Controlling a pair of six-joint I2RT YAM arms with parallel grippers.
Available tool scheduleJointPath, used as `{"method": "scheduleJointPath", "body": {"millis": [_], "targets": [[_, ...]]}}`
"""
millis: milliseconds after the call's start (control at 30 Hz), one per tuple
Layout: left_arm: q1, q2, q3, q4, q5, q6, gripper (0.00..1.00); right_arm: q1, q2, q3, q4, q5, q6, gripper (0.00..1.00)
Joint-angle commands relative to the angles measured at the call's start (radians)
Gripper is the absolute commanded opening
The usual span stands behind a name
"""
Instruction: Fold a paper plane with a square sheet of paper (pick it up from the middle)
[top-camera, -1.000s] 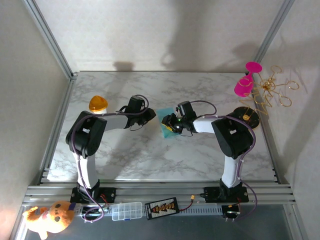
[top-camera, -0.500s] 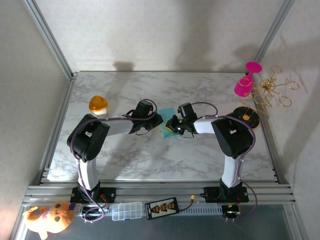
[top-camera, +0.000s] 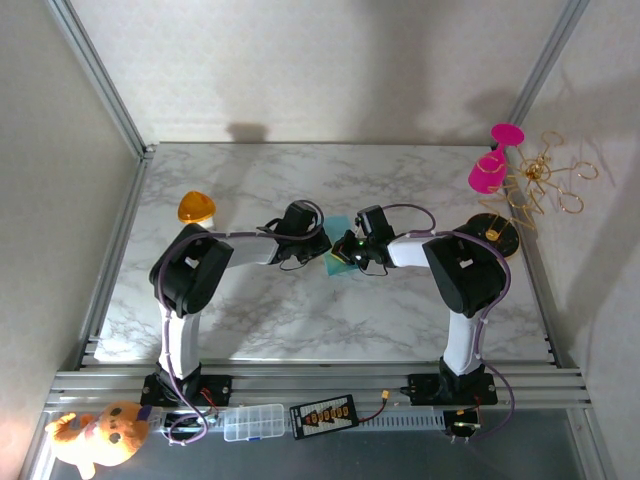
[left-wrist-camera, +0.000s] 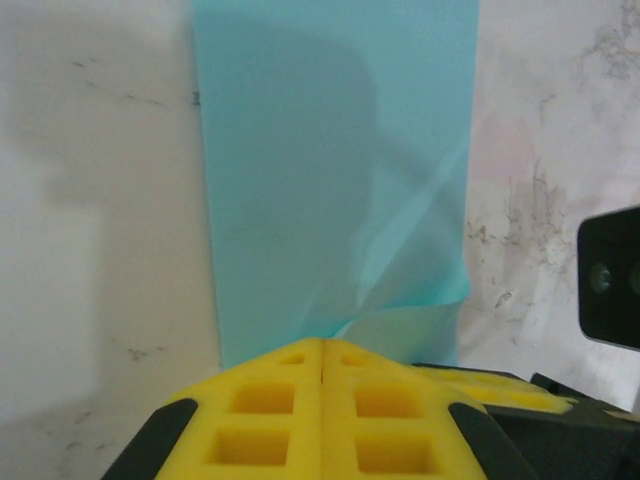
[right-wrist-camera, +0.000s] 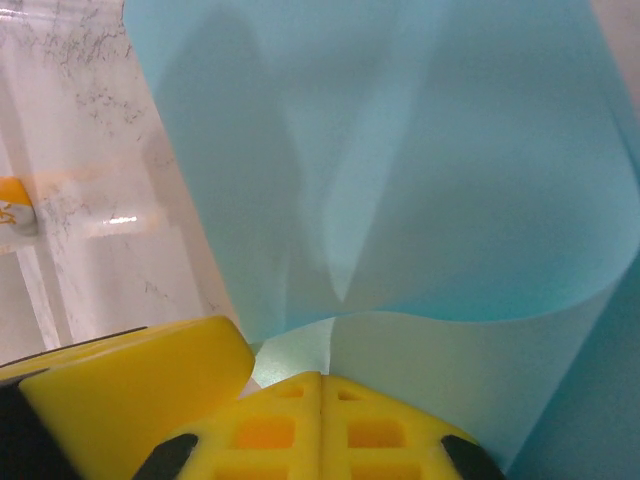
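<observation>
- Down at the near rail there's a plush toy (top-camera: 100, 432) on the left, with a clear box (top-camera: 253, 421) just to its right.
- Moving up to mid-table, both arms reach inward and meet nose to nose over the paper (top-camera: 334, 264).
- The left gripper (left-wrist-camera: 322, 345) has its yellow pads pressed tight together, clenched on one edge of the paper. That edge lifts in a small curl right at the tips, while the rest of the sheet lies flat on the marble beyond, with a slanting crease across it.
- The right gripper (right-wrist-camera: 322, 378) is clamped too, and the paper rises out of the seam between its pads and bows up in a broad curve.
- In the right wrist view, a yellow finger of the left gripper sits just beside the right gripper's own.
- So the teal paper is at the centre of the table (top-camera: 400, 300), pinched between the two grippers.
- Farther back on the left is an orange dome (top-camera: 196, 207), well apart from the paper.
- At the far right edge are a pink object (top-camera: 490, 165) and gold wire pieces (top-camera: 545, 185).
</observation>
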Motion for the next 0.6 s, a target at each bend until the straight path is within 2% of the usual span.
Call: {"method": "scheduleJointPath", "body": {"millis": [0, 367, 567], "targets": [[-0.012, 0.027, 0.026, -0.068, -0.052, 0.024, 0.01, -0.004, 0.043, -0.023, -0.138, 0.061, -0.017, 0.00], [-0.016, 0.043, 0.034, -0.113, -0.087, 0.043, 0.00, -0.005, 0.013, -0.001, -0.110, 0.019, -0.032, 0.00], [-0.016, 0.053, 0.040, -0.136, -0.095, 0.075, 0.00, -0.032, -0.082, 0.009, -0.047, -0.021, -0.096, 0.02]]}}
